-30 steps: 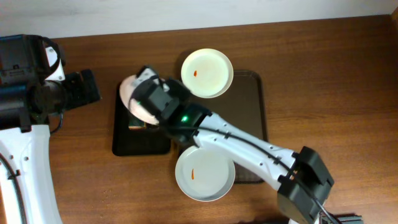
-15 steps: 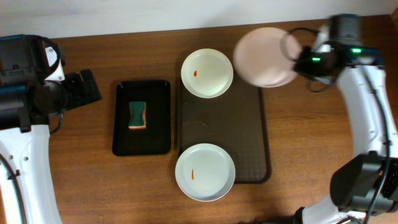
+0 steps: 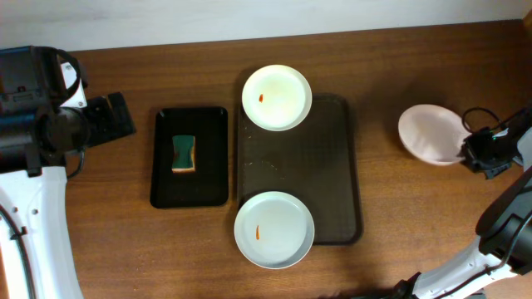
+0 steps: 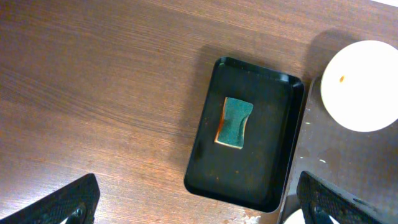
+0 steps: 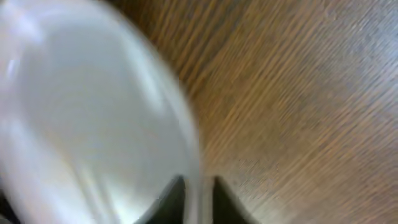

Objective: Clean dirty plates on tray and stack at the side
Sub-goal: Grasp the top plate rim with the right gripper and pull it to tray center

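Note:
Two white plates with orange-red smears rest on the dark brown tray (image 3: 328, 178): one (image 3: 277, 97) over its far rim, one (image 3: 274, 230) over its near rim. The far plate also shows in the left wrist view (image 4: 364, 86). My right gripper (image 3: 475, 149) is opening on the rim of a third white plate (image 3: 430, 134), held tilted over the table right of the tray. In the blurred right wrist view the plate (image 5: 87, 124) fills the left and the fingers (image 5: 198, 198) are at its edge. My left gripper (image 4: 199, 208) is open and empty, high above the table at the left.
A smaller glossy black tray (image 3: 166, 174) left of the brown tray holds a green and yellow sponge (image 3: 184, 154). Both show in the left wrist view, the black tray (image 4: 273, 112) and the sponge (image 4: 234, 122). Crumbs lie on the brown tray. Bare wood surrounds it.
My right arm swung from the black tray at the left, across the table to the far right, then down to the right side, carrying the third plate. The left arm has not moved.

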### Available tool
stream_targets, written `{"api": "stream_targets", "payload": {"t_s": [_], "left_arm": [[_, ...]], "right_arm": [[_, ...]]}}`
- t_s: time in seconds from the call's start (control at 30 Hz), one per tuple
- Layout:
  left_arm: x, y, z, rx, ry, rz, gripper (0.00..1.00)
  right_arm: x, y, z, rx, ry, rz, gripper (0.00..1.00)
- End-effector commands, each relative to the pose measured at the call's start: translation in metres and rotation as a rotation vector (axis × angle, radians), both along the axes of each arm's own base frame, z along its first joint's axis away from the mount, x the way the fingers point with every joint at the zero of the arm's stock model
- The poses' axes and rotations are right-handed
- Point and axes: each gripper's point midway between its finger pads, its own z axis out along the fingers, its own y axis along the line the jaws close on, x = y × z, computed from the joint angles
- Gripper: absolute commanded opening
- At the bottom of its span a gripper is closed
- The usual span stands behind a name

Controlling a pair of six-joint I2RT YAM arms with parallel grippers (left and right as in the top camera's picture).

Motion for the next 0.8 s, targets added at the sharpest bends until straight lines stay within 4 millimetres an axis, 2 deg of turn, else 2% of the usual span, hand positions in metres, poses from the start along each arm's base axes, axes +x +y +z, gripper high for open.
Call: {"api": "stream_targets", "payload": {"t_s": [0.0,0.07,0.1,0.13,0.2,0.23,0.3,0.37,0.43,0.47,0.5,0.57,0.67,0.7,0.73,0.77], "left_arm": [[-0.002,0.002,0.007,0.015,-0.020,0.000,1.00],[-0.002,0.002,0.007,0.014,-0.019,-0.001,1.00],[-0.002,0.002,0.007,0.012,-0.020,-0.002,1.00],[-0.002,0.002,0.007,0.012,-0.020,-0.002,1.00],[-0.001,0.002,0.007,0.013,-0.023,-0.002,1.00],[-0.001,0.002,0.007,0.013,-0.023,-0.002,1.00],[-0.001,0.002,0.007,0.013,-0.024,-0.002,1.00],[-0.001,0.002,0.007,0.013,-0.023,-0.002,1.00],[-0.001,0.002,0.007,0.012,-0.023,-0.002,1.00],[-0.001,0.002,0.007,0.012,-0.023,-0.002,1.00],[-0.001,0.002,0.007,0.012,-0.023,-0.002,1.00],[-0.001,0.002,0.007,0.012,-0.023,-0.002,1.00],[-0.001,0.002,0.007,0.012,-0.023,-0.002,1.00],[-0.001,0.002,0.007,0.012,-0.023,-0.002,1.00],[-0.001,0.002,0.007,0.012,-0.023,-0.002,1.00],[-0.002,0.002,0.007,0.012,-0.021,-0.002,1.00]], "right_arm": [[0.005,0.009,0.007,-0.002,-0.014,0.035,0.61],[0.025,0.026,0.020,-0.001,-0.101,0.149,0.62],[0.043,0.045,0.033,-0.001,-0.182,0.250,0.61],[0.062,0.072,0.049,0.001,-0.275,0.380,0.59],[0.081,0.109,0.065,-0.003,-0.373,0.544,0.56],[0.095,0.146,0.073,-0.015,-0.420,0.669,0.56],[0.113,0.208,0.075,-0.062,-0.471,0.883,0.56],[0.131,0.260,0.066,-0.170,-0.474,1.019,0.56],[0.148,0.303,0.049,-0.308,-0.463,1.103,0.56],[0.153,0.312,0.043,-0.349,-0.456,1.120,0.56],[0.161,0.328,0.025,-0.423,-0.437,1.140,0.61],[0.169,0.341,0.006,-0.443,-0.444,1.158,0.61],[0.177,0.346,-0.027,-0.385,-0.429,1.063,0.60],[0.177,0.347,-0.032,-0.378,-0.428,1.063,0.51],[0.177,0.348,-0.032,-0.371,-0.429,1.066,0.38],[0.176,0.348,-0.028,-0.368,-0.430,1.067,0.30]]}}
